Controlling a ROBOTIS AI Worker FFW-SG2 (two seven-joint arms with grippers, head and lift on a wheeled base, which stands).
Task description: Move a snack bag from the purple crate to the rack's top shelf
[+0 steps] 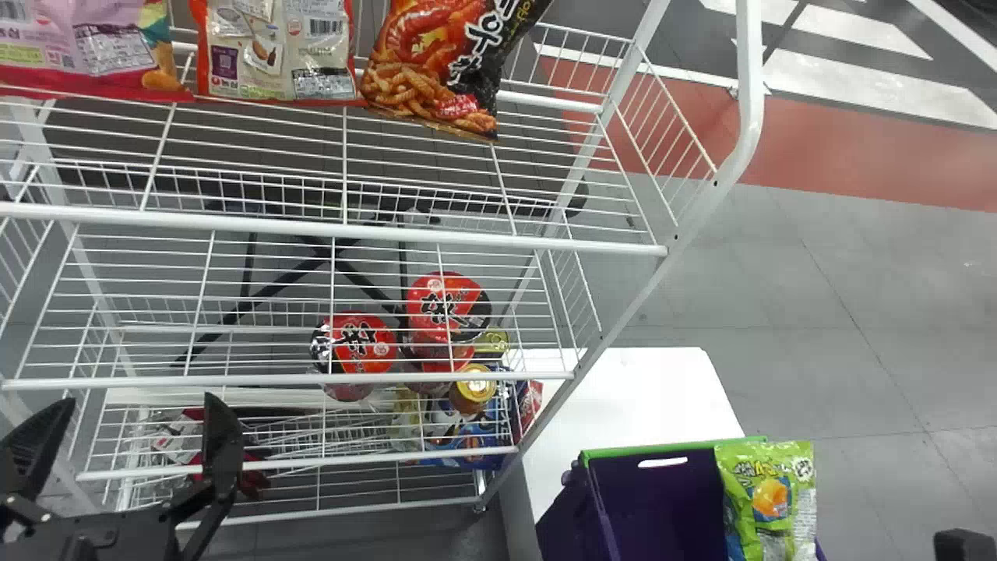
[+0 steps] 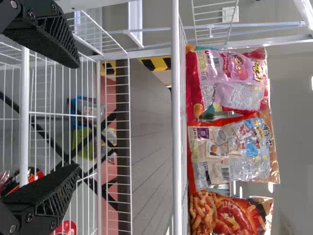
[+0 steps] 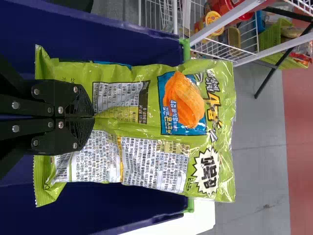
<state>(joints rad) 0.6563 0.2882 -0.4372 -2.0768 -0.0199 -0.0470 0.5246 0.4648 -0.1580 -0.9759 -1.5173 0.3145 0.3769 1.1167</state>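
Closest to the wrist cam, R gripper has its jaws pressed tight w/ a fold of the green snack bag pinched btwn them. In the head view that bag is lower right, overlapping one end of the purple crate; can't tell if its bottom is fully out. Step in hand, prob.: grasp made, lift-out stage. Next: raise it past the rim, then swing up & across to the top shelf, upper left of frame, & set it next to the dark chili-print bag, w/o snagging the rack's side post. L gripper, lower left, jaws spread w/ nothing btwn, parked by the rack.
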